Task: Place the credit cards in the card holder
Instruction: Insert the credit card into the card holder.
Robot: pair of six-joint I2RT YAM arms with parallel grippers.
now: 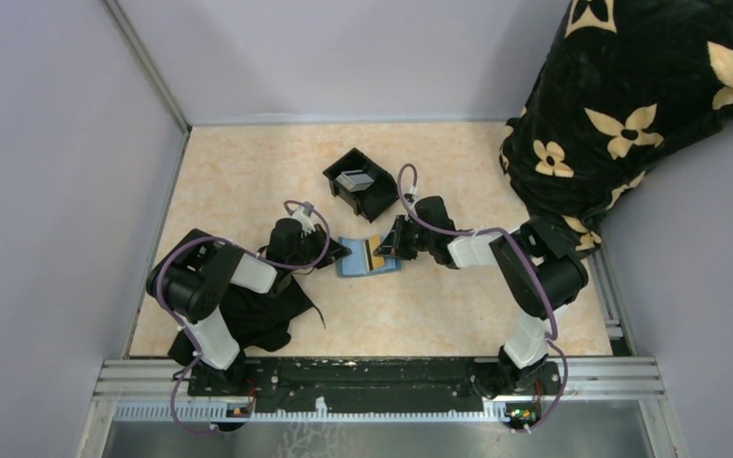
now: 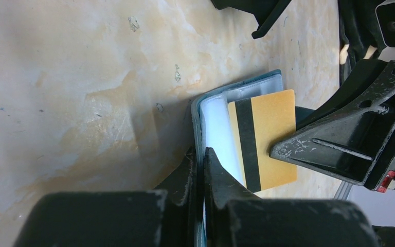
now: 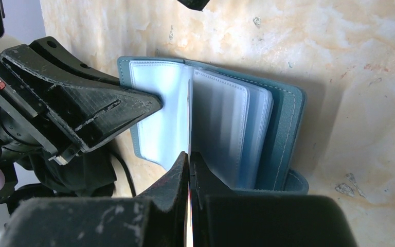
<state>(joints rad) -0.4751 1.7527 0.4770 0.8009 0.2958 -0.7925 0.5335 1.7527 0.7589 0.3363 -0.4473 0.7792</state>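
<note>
Right gripper [image 3: 189, 154] clamps the tan card [image 2: 267, 139] | left gripper [image 2: 199, 154] pinches the card holder [image 3: 283, 128] cover, open at mid tabletop [image 1: 248, 172] | card over clear sleeves, striped long edge toward left gripper, long axis along spine | right arm likely inserts | grey card [image 1: 353, 178] in tray [image 1: 382, 196], toward far edge

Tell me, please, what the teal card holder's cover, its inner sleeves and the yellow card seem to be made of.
The card holder: likely leather or faux leather, matte, with a stitched seam along the edge. Its sleeves: thin clear plastic, slightly frosted and glossy. The yellow card: rigid-looking plastic, smooth, with a black magnetic stripe.
</note>
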